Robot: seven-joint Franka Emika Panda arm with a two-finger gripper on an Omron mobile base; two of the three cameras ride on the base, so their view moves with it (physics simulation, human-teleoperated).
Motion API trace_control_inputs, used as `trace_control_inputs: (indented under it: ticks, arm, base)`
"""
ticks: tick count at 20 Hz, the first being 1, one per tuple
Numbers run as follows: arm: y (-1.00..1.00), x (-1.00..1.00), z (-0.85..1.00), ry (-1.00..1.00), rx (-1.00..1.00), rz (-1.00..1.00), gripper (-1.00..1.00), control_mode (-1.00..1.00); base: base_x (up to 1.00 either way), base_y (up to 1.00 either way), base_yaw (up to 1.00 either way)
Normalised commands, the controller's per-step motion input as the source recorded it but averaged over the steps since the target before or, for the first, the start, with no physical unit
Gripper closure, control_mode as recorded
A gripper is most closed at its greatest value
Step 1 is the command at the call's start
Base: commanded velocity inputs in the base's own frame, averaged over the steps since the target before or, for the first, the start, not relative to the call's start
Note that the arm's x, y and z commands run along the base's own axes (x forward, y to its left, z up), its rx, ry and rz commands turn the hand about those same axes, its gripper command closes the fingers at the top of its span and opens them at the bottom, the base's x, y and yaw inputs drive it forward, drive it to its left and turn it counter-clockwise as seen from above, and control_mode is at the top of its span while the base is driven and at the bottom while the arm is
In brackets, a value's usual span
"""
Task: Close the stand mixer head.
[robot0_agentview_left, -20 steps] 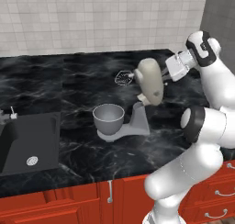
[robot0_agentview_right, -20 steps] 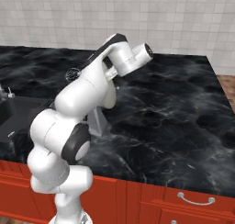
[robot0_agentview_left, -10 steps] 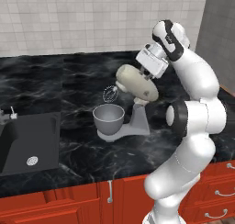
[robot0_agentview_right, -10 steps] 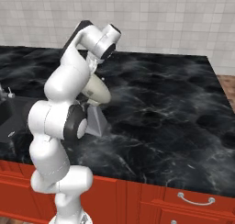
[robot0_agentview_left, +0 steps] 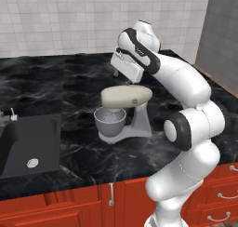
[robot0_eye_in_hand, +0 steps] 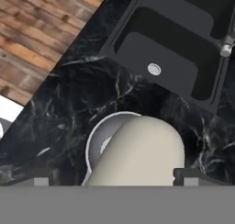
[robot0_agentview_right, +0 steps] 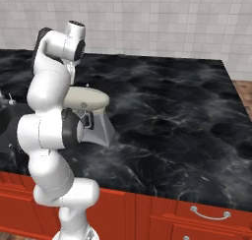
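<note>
The cream-beige stand mixer head lies level on its grey stand, its front end down over the grey metal bowl. In the right base view the mixer head sits flat just behind my arm. My gripper hangs just above the back of the head, pointing down. In the hand view the gripper is open, with its fingertips wide apart on either side of the head. The bowl rim peeks out beside the head. The whisk is in the bowl.
A black sink is set into the dark marble counter left of the mixer, with a small faucet at its back. The hand view shows the sink and wood floor beyond the counter edge. A tiled wall stands behind.
The mixer head has swung down from tilted up to level over the bowl. My arm has swept left and now hangs over the head.
</note>
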Motion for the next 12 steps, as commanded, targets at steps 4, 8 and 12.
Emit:
trace_control_inputs:
  ticks: [4, 8, 12]
  arm:
    - [0.23, -0.43, 0.0, -0.04, -0.02, 0.03, -1.0, -1.0]
    - [0.04, -0.14, 0.0, 0.0, 0.0, 0.01, -1.0, -1.0]
    - [0.0, 0.0, 0.0, 0.0, 0.0, 0.0, -1.0, -1.0]
  base:
    - [0.0, 0.0, 0.0]
    - [0.0, 0.0, 0.0]
    - [0.0, 0.0, 0.0]
